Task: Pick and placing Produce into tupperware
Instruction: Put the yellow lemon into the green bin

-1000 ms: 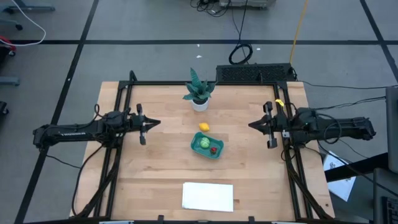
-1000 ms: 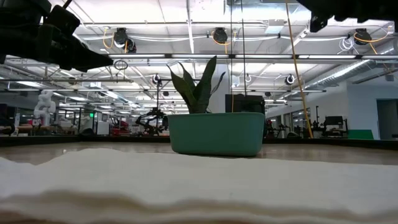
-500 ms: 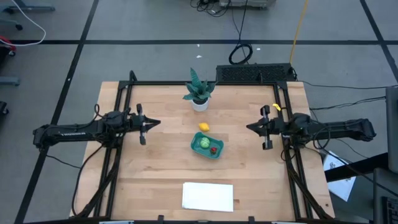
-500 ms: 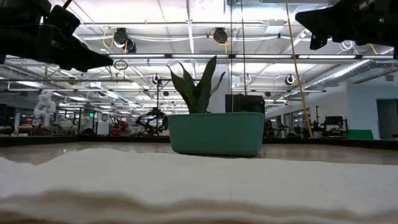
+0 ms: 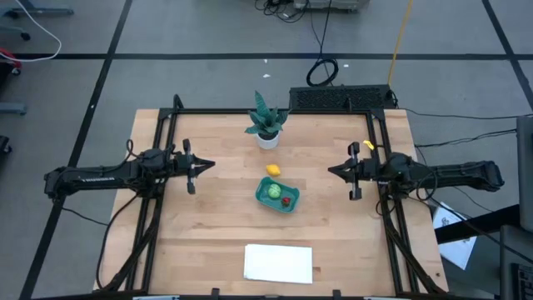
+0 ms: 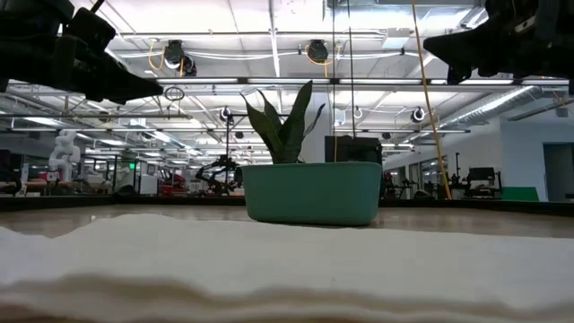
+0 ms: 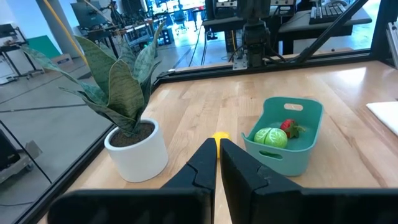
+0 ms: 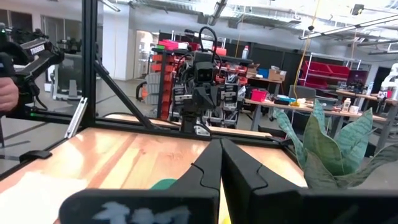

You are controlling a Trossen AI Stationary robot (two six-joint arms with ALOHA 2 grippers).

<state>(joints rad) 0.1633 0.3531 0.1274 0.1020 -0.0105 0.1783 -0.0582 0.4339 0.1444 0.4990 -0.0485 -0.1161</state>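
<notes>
The left gripper (image 5: 200, 166), fingers pressed together, hangs above the table's (image 5: 208, 242) nine o'clock side; the right gripper (image 5: 337, 171), likewise closed and holding nothing, faces it from three o'clock. Between them sits the teal tupperware (image 5: 277, 196), holding the light-green piece (image 5: 273, 192) and the red piece (image 5: 286, 200). The yellow lemon (image 5: 272, 170) lies just outside, at the container's twelve o'clock, near the potted plant (image 5: 266, 122).
</notes>
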